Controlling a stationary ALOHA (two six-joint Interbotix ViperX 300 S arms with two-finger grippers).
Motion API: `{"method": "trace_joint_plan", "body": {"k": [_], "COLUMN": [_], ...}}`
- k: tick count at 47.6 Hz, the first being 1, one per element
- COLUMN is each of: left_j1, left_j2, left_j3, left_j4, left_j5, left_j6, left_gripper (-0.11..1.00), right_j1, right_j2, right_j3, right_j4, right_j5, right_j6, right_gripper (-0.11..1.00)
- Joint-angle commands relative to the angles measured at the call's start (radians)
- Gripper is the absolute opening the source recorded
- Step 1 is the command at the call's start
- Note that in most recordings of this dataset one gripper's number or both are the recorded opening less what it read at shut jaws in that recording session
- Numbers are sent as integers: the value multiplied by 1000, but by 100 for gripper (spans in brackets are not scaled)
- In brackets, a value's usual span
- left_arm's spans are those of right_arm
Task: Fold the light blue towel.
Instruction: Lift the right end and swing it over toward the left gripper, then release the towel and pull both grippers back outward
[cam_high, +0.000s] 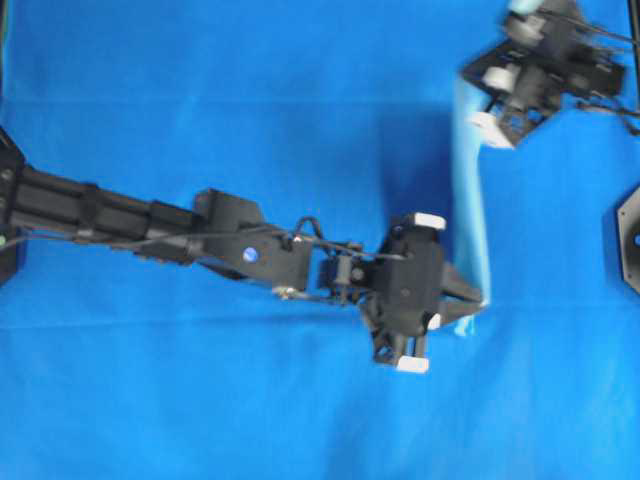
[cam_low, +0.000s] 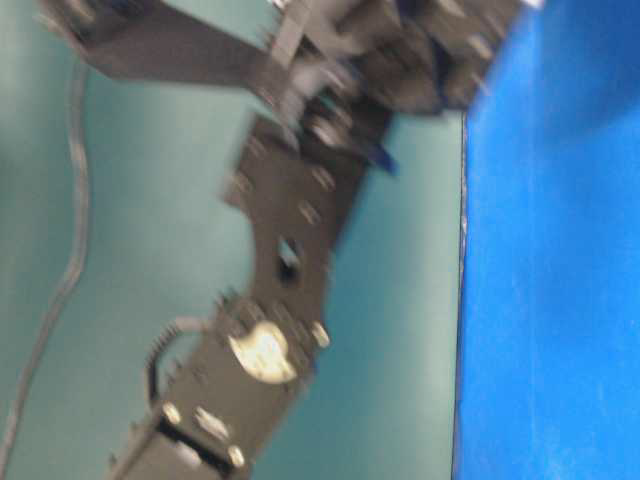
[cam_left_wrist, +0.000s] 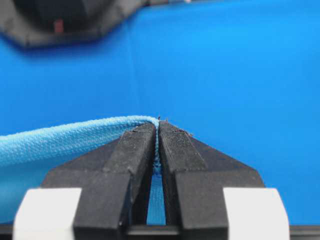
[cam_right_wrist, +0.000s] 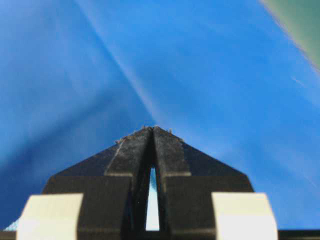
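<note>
Royal-blue covering (cam_high: 200, 100) fills your whole surface, and beyond its edge in the table-level view you get only a blurred black arm against a teal wall, so don't lean on that view for anything fine. Between your two arms hangs the light blue towel (cam_high: 470, 200): from overhead it reads as a narrow pale band, lifted and stretched from the upper right down to the lower centre-right, with its shadow falling on the covering to its left. Your left pincer (cam_high: 480, 300) has its jaws pressed together on the towel's lower end; the left wrist view shows the stitched edge (cam_left_wrist: 70, 137) curving in from the left and pinched right at the fingertips (cam_left_wrist: 137, 145). Your right pincer (cam_high: 505, 75) is likewise clamped narrow at the upper end, with a pale sliver of cloth (cam_right_wrist: 152, 205) visible in the slot between the jaws, so I judge it holds the towel too, though how much cloth sits in there you cannot tell. That is your risk: both grips look like thin tip pinches, and if you pull the arms further apart or swing quickly, a corner could slide out and the towel would drop crumpled; unequal travel would also lay the fold crooked.
</note>
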Motion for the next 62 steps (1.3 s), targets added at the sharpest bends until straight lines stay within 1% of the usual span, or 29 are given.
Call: {"method": "trace_joint_plan", "body": {"k": [1, 5, 11, 15, 19, 24, 39, 41, 43, 44, 45, 47, 51, 54, 56, 60, 62], "left_j1": [-23, -29, -38, -41, -41, -41, -17, -15, -15, -15, -15, -15, -15, -15, -17, -25, -32], "left_j2": [-83, -114, -155, -173, -187, -193, -190, -190, -192, -193, -195, -199, -222, -250, -272, -327, -359], "left_j3": [77, 156, 275, 327, 368, 387, 382, 382, 385, 385, 387, 390, 405, 416, 422, 439, 448], "left_j4": [2, 0, 2, 0, 0, 2, 0, 0, 0, 2, 0, 0, 2, 2, 2, 0, 0], "left_j5": [-46, -78, -118, -130, -135, -135, -135, -135, -135, -133, -129, -120, -74, -29, 6, 77, 112], "left_j6": [-46, -95, -161, -186, -196, -195, -195, -195, -195, -195, -193, -192, -193, -195, -196, -196, -196], "left_gripper": [2, 2, 2, 2, 2, 2, 3, 9, 18, 24, 30, 44, 69, 82, 82, 79, 79], "right_j1": [-15, -14, -9, -6, -2, 5, 25, 26, 28, 29, 31, 32, 37, 38, 38, 48, 54], "right_j2": [94, 179, 284, 321, 344, 353, 356, 356, 356, 356, 354, 356, 354, 350, 344, 313, 296], "right_j3": [-81, -138, -215, -247, -265, -267, -247, -245, -245, -245, -245, -245, -245, -245, -242, -238, -233], "right_j4": [-6, -8, -9, -9, -9, -9, -9, -9, -9, -9, -9, -9, -9, -9, -9, -9, -9], "right_j5": [-63, -100, -123, -124, -124, -129, -155, -153, -150, -150, -150, -149, -138, -127, -118, -97, -87], "right_j6": [0, -2, -6, -9, -9, -11, -28, -28, -28, -26, -26, -26, -29, -31, -31, -34, -34], "right_gripper": [1, 1, 1, 1, 1, 1, 1, 2, 2, 5, 9, 23, 49, 64, 66, 60, 60]}}
